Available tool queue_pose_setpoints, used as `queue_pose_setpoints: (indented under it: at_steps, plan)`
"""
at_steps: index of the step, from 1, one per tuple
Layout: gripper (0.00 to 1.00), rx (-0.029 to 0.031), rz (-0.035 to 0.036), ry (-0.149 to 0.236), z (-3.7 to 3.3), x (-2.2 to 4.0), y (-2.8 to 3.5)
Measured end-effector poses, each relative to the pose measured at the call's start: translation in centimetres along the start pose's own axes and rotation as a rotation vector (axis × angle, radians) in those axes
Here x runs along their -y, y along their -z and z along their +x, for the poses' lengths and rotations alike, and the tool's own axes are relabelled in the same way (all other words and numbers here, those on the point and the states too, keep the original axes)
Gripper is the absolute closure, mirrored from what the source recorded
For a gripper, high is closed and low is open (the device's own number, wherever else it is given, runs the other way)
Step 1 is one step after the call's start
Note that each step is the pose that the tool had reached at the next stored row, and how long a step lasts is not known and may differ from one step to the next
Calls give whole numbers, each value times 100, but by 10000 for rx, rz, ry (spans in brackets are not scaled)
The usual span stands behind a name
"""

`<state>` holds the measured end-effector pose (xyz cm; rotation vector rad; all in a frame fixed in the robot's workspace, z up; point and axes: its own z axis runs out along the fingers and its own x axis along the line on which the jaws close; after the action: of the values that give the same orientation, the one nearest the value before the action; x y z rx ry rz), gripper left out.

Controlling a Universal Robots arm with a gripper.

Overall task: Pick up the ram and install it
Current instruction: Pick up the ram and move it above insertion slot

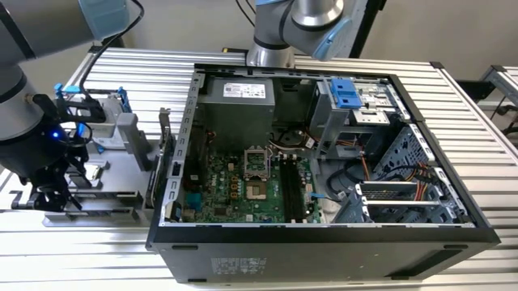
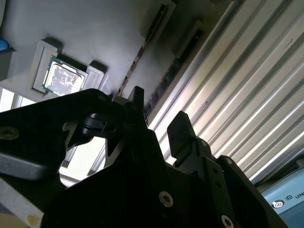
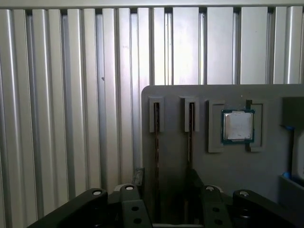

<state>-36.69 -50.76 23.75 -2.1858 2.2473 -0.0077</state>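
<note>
**Inspector:** Condition of the claw?

**Arm:** My claw (image 3: pixel 165 176) is open, the two fingers set well apart. It has hold of nothing.

**Inspector:** Position of the ram?

**Arm:** The ram (image 3: pixel 156 142) stands on edge in a slot of the grey holder plate (image 3: pixel 228 166). In the first wrist view it runs into the gap between my fingers. I cannot tell whether either finger touches it. A second stick (image 3: pixel 191 135) stands in the neighbouring slot, just beside it. Past that, a processor chip (image 3: pixel 238 126) sits in a recess.

**Inspector:** And the computer?

**Arm:** In the exterior view, the open computer case (image 1: pixel 324 242) lies on the ribbed metal table (image 1: pixel 461 121), to the exterior view's right of the holder plate. Its green motherboard (image 1: pixel 242 188) is exposed. My claw hangs over the holder plate, apart from the case.
</note>
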Motion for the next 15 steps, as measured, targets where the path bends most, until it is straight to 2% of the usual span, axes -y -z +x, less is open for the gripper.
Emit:
queue_pose_setpoints:
  at_steps: [15]
  plan:
    - [0,-16,-2,1,-4,-1,-81]
